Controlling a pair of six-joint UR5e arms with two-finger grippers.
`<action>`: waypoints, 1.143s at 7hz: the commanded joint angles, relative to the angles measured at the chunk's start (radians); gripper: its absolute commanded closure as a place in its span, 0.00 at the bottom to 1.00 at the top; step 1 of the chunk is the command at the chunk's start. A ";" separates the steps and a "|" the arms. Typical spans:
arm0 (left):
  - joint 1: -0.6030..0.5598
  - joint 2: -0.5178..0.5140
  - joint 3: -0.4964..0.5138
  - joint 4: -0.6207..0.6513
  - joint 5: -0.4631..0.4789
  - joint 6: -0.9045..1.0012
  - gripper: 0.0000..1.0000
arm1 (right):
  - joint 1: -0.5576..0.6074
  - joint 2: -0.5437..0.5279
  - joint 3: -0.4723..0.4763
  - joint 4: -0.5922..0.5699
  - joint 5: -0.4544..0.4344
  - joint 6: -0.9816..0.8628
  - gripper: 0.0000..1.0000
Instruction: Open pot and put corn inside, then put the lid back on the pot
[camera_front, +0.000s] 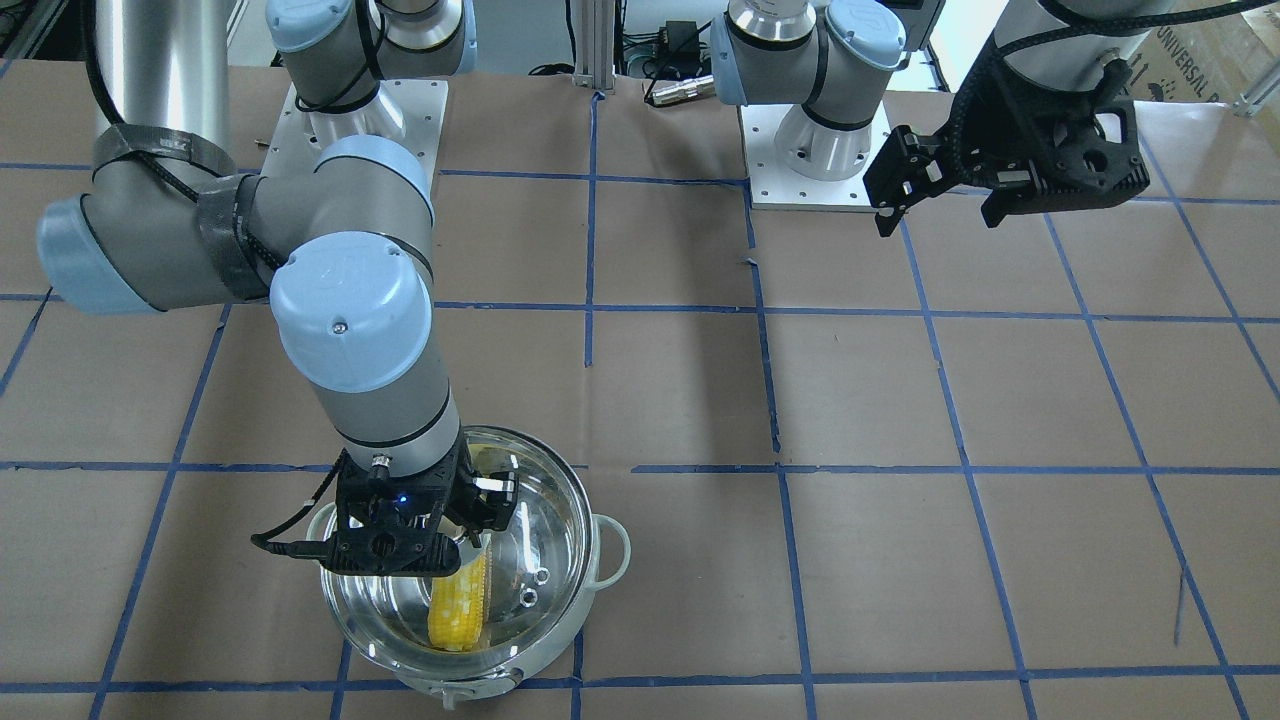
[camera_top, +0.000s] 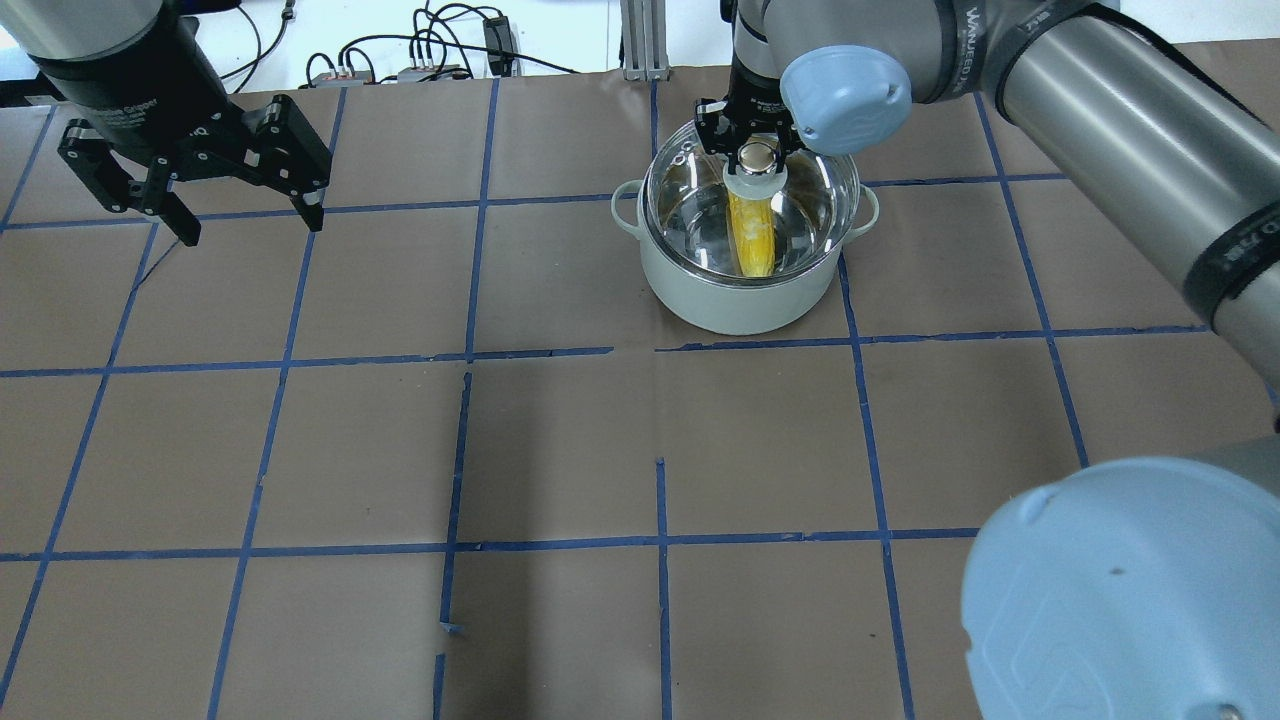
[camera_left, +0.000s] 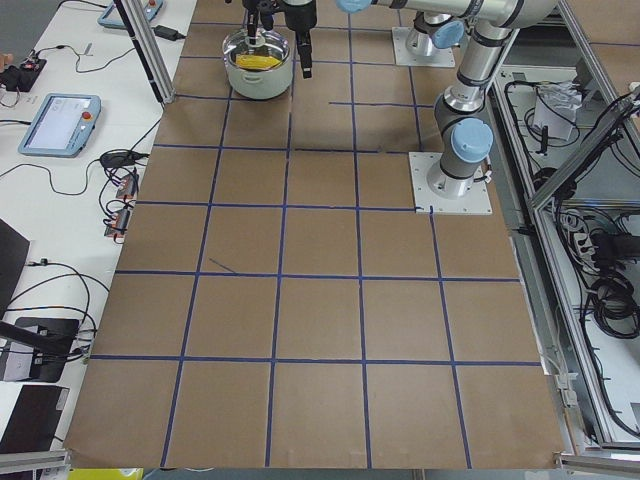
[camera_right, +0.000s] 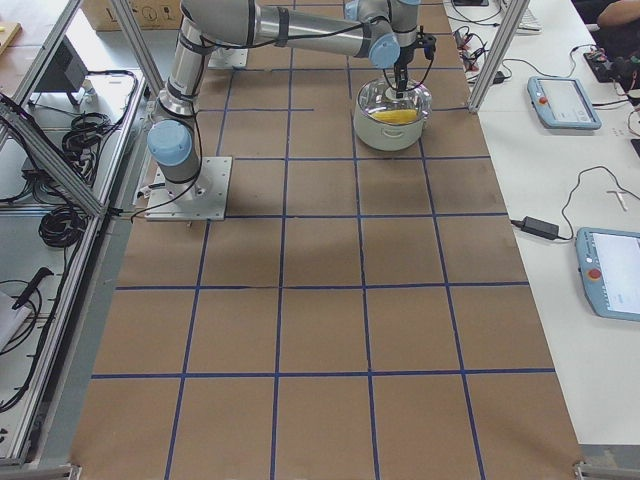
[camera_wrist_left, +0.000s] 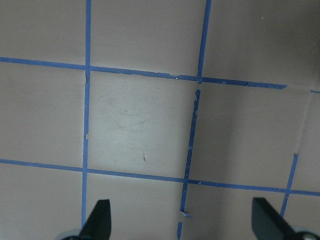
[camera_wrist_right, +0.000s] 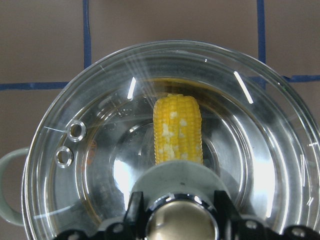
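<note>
Now the closing step: the right gripper (camera_top: 757, 150) comes down from above and pinches the knob (camera_wrist_right: 182, 220) of the glass lid (camera_top: 805, 200), one jaw on either side of it. The lid lies over the mouth of the pot (camera_top: 740, 300). The corn (camera_top: 752, 235) rests on the floor of the pot, seen through the glass, its length running under the knob. The pot stands on the table (camera_top: 560, 450), towards the far side and a little to the robot's right of the middle. We cannot tell from these views whether the lid's rim bears on the pot all round or hangs just above it.

We judge the step in hand to be seating the lid. To do it well, we match the lid's rim to the pot's rim and lower it level. We part the jaws only once the glass carries its own weight, since a release from a tilt could let it slide or clatter. We draw the gripper straight up, clear of the knob.

The left gripper (camera_top: 252, 228) hangs over the table well apart from the pot, jaws spread, holding nothing.
</note>
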 joint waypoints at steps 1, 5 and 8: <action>0.000 0.000 -0.001 0.000 0.000 0.000 0.00 | 0.000 0.000 -0.001 0.010 0.004 -0.001 0.84; 0.000 0.000 -0.001 0.000 0.000 0.000 0.00 | 0.000 -0.003 -0.001 0.032 0.012 -0.001 0.83; 0.000 0.000 -0.001 0.000 0.000 0.000 0.00 | 0.000 -0.002 -0.016 0.033 0.015 -0.006 0.01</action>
